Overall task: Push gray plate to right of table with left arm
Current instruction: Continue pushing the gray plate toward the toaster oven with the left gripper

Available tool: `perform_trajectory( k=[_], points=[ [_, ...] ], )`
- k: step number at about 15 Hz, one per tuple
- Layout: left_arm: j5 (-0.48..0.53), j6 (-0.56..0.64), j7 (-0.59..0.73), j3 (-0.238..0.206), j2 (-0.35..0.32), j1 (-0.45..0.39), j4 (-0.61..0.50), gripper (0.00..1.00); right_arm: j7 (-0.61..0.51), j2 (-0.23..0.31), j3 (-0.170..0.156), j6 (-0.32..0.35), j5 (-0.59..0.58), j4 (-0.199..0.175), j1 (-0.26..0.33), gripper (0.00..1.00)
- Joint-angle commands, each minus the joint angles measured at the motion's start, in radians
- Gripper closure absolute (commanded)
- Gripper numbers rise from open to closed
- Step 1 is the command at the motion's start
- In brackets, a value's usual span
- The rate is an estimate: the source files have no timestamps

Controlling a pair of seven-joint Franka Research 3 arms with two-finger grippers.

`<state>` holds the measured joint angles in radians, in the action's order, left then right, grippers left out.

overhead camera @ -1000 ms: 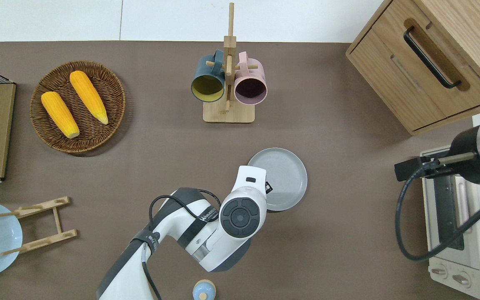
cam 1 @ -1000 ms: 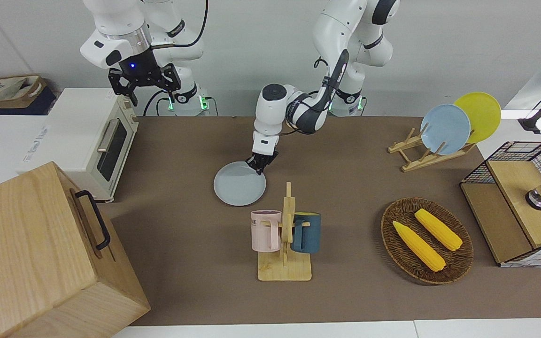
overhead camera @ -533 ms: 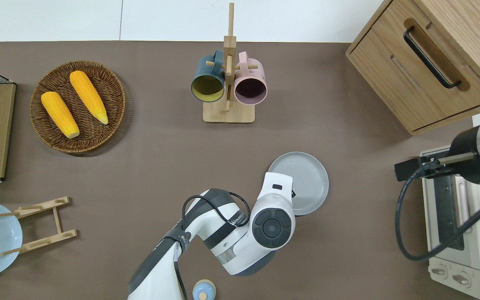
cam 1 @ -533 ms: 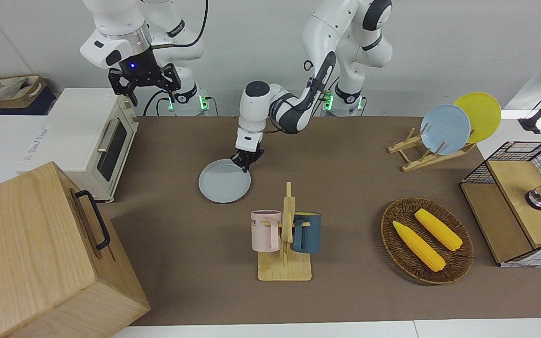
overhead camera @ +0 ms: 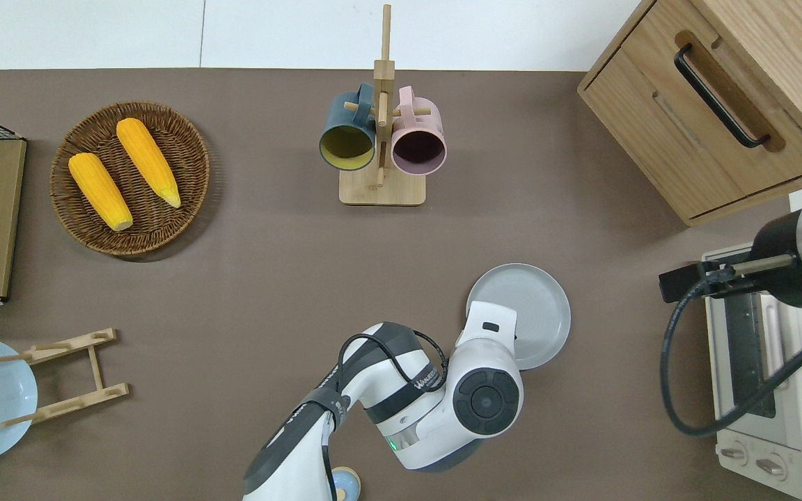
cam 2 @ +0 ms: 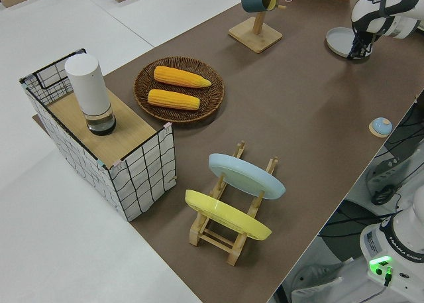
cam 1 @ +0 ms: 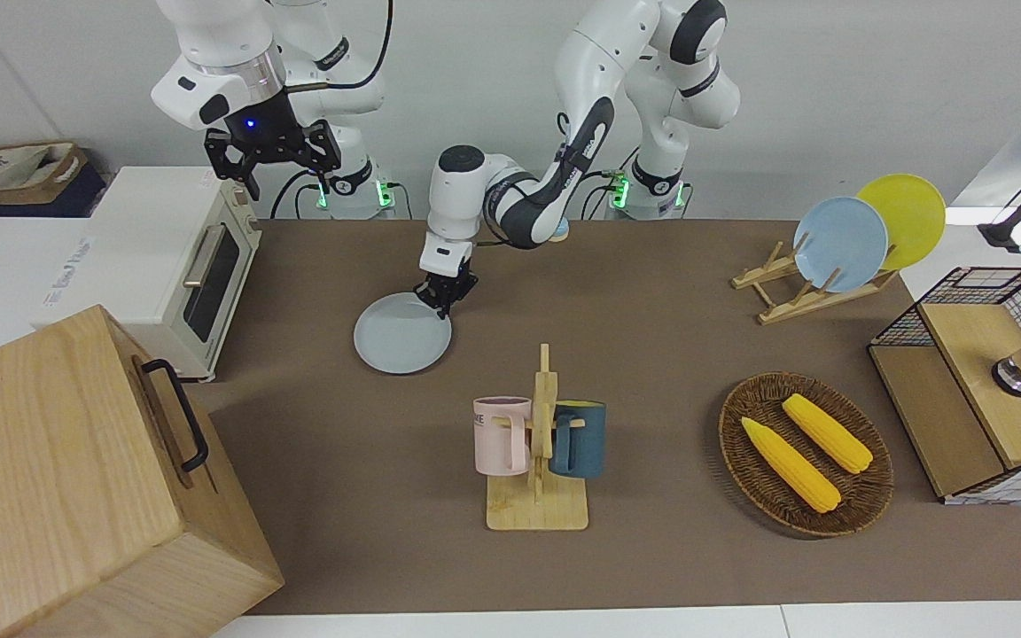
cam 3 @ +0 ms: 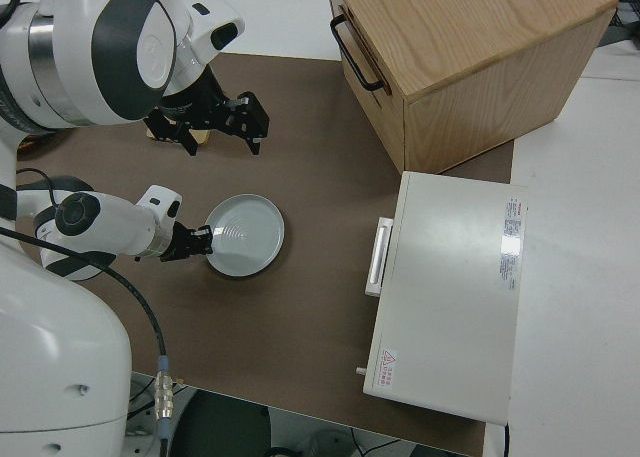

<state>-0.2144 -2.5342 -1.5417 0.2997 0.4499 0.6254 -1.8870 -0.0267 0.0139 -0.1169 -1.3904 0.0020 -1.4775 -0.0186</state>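
Note:
The gray plate (cam 1: 401,337) lies flat on the brown table (cam 1: 652,354), between the mug rack and the toaster oven; it also shows in the overhead view (overhead camera: 530,309) and the right side view (cam 3: 247,235). My left gripper (cam 1: 443,304) is shut and points down, its tips at the plate's rim on the side toward the left arm's end of the table. In the overhead view the wrist (overhead camera: 488,362) hides the fingers. My right gripper (cam 1: 284,177) is open, empty and parked.
A mug rack (cam 1: 539,443) with a pink and a blue mug stands farther from the robots than the plate. A toaster oven (cam 1: 165,257) and a wooden cabinet (cam 1: 76,478) fill the right arm's end. A corn basket (cam 1: 805,454), plate rack (cam 1: 812,283) and wire basket (cam 1: 980,381) sit at the left arm's end.
My left gripper has slid the gray plate along the table toward the right arm's end, a little nearer to the robots. The right arm has not moved.

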Motion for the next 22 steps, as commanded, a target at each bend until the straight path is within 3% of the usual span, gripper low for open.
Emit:
perform_trajectory(
  k=[1, 3, 4, 9, 13, 15, 22],
  points=[
    [-0.028, 0.014, -0.025, -0.016, 0.084, 0.036, 0.081, 1.0, -0.001, 0.003, -0.015, 0.014, 0.01, 0.008, 0.02, 0.017],
    [-0.026, 0.014, -0.026, -0.017, 0.079, 0.036, 0.083, 1.0, -0.002, 0.003, -0.013, 0.014, 0.01, 0.008, 0.02, 0.017],
    [-0.026, 0.014, -0.025, -0.019, 0.078, 0.034, 0.085, 0.94, -0.001, 0.003, -0.015, 0.014, 0.01, 0.008, 0.02, 0.017],
    [-0.028, 0.037, -0.021, -0.028, 0.064, 0.02, 0.112, 0.47, -0.001, 0.003, -0.013, 0.014, 0.01, 0.008, 0.02, 0.017],
    [-0.025, 0.211, -0.008, -0.036, 0.059, 0.014, 0.221, 0.27, -0.001, 0.003, -0.015, 0.014, 0.01, 0.008, 0.02, 0.017],
    [-0.025, 0.264, 0.033, -0.036, 0.05, -0.016, 0.246, 0.03, -0.001, 0.003, -0.015, 0.014, 0.01, 0.008, 0.02, 0.017],
    [-0.01, 0.331, 0.199, -0.025, -0.025, -0.104, 0.25, 0.02, -0.001, 0.003, -0.015, 0.016, 0.01, 0.008, 0.02, 0.017]
  ],
)
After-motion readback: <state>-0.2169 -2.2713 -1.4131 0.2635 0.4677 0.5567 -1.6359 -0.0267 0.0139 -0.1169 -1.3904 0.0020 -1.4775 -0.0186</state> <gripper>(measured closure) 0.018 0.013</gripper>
